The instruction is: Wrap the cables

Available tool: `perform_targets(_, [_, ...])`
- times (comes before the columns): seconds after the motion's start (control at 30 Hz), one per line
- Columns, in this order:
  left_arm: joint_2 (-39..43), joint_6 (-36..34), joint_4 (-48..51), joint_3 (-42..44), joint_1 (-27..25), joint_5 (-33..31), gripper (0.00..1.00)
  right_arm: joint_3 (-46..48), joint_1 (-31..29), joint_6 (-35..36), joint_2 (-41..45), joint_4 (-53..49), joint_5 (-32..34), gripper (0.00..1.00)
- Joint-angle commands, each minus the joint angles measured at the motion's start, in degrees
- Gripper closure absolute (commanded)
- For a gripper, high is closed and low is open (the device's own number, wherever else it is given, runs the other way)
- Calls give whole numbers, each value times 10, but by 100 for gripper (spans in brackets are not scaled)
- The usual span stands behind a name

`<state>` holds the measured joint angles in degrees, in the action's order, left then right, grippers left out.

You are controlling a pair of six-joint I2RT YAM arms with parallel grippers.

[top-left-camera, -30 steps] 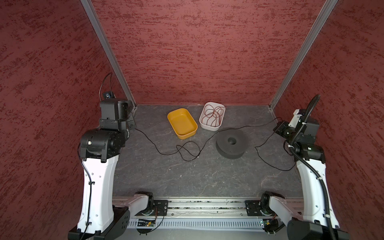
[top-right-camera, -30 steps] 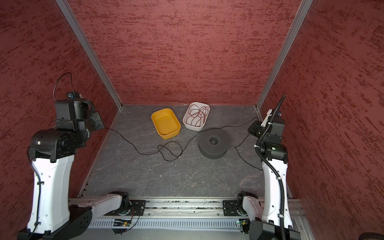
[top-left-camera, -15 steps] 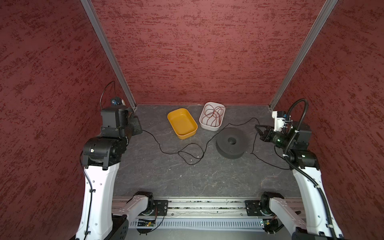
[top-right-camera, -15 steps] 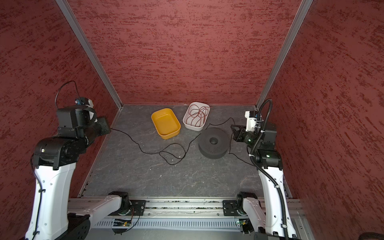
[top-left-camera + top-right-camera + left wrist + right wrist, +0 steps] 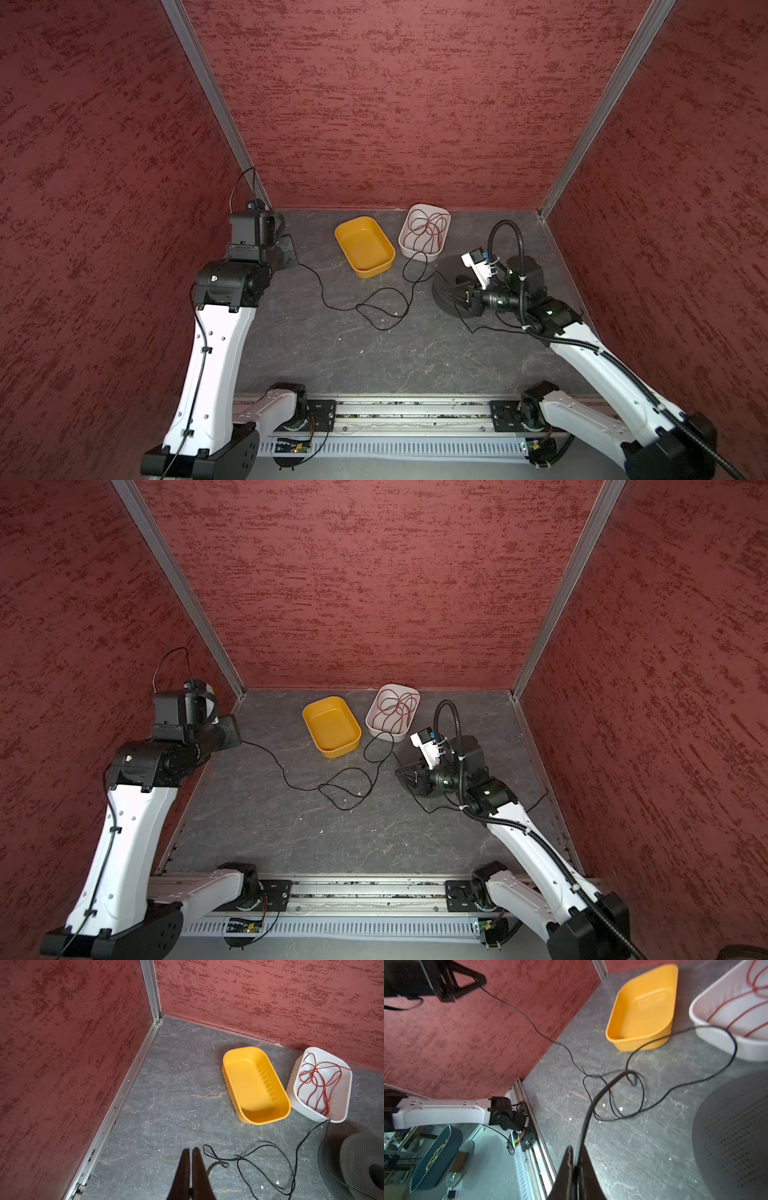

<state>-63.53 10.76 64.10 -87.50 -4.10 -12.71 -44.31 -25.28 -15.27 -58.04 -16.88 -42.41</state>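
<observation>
The cables are one thin black wire (image 5: 322, 291) (image 5: 286, 777) that lies in slack loops on the grey floor between my two grippers. My left gripper (image 5: 294, 262) (image 5: 239, 739) hangs near the left wall, shut on one end; in the left wrist view its jaws (image 5: 190, 1150) are pressed together and the wire (image 5: 268, 1145) loops beyond them. My right gripper (image 5: 444, 292) (image 5: 398, 772) hovers over a dark grey perforated spool (image 5: 442, 276) (image 5: 733, 1126). It is shut on the wire (image 5: 588, 1113), which runs out between its fingertips (image 5: 576, 1153).
An empty yellow tray (image 5: 365, 246) (image 5: 255, 1084) and a white tray (image 5: 415, 251) (image 5: 345, 1093) holding a red wire (image 5: 428, 226) stand at the back. Red walls close in three sides. The arms' rail (image 5: 415, 409) runs along the front edge.
My right arm has swung from the right wall inward to above the spool, dragging the wire with it. The loops on the floor have shifted. The left gripper has dropped a little.
</observation>
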Motion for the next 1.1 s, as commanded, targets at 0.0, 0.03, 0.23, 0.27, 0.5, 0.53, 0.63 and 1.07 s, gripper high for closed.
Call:
perform_targets(0.0, [5, 12, -33, 15, 6, 39, 97, 18, -40, -14, -26, 11, 43, 86])
perform_targets(0.03, [5, 14, -39, 22, 6, 49, 97, 22, -49, -22, -36, 4, 62, 86])
perform_targets(0.23, [-5, 27, -73, 59, 6, 126, 97, 77, -53, -86, -48, 7, 154, 59])
perform_targets(0.27, [-8, 28, -79, 66, 6, 136, 97, 86, -51, -97, -39, 18, 163, 50])
perform_targets(0.5, [-17, 54, -133, 121, -17, 248, 97, 104, -14, -133, 9, 68, 205, 31])
perform_targets(0.53, [-20, 57, -141, 128, -30, 250, 97, 98, -14, -124, 9, 75, 206, 29])
perform_targets(0.63, [-32, 64, -156, 137, -77, 236, 97, 85, -15, -89, 1, 120, 172, 23])
perform_targets(1.07, [-95, 126, -196, 86, -168, 323, 97, 31, -112, 45, -100, 346, 171, 22])
